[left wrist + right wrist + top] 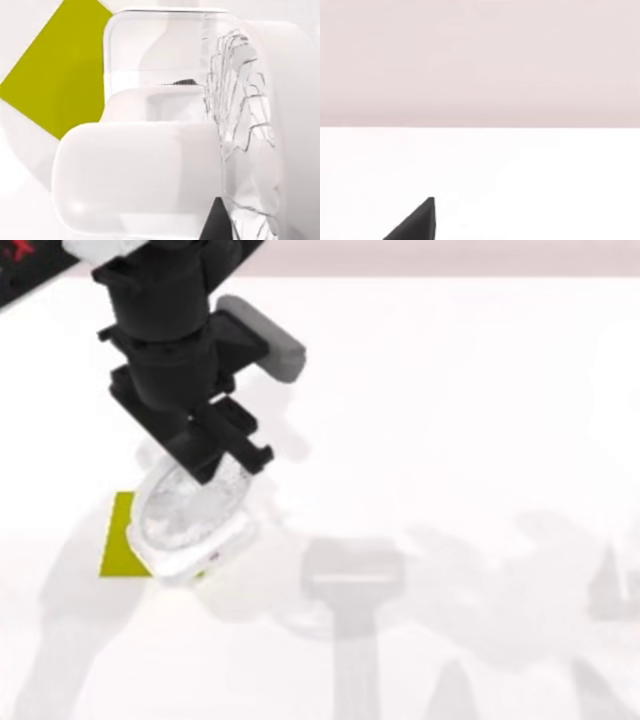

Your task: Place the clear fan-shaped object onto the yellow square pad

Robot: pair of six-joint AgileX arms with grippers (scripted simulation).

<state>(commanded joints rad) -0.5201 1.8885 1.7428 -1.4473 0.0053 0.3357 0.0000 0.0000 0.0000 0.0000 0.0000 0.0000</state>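
On the left half of the white desk, the left arm reaches down from the upper left of the top view, and its left tool is pinched onto the clear fan-shaped object, its dark fingers closing on the fan's upper edge. The fan hangs tilted, with its round grilled head facing up and slightly toward the left in the top view. It covers most of the yellow square pad, of which only a strip along the left side and a small speck at the fan's lower edge show. Whether the fan's base touches the pad or hangs just above it cannot be told. In the left wrist view the fan's stubby rear cylinder fills the foreground, the grilled disc stands beside it, and the pad shows behind them. The right arm is out of the top view; the right wrist view shows only bare desk and a dark tip of the right tool, so its state cannot be told.
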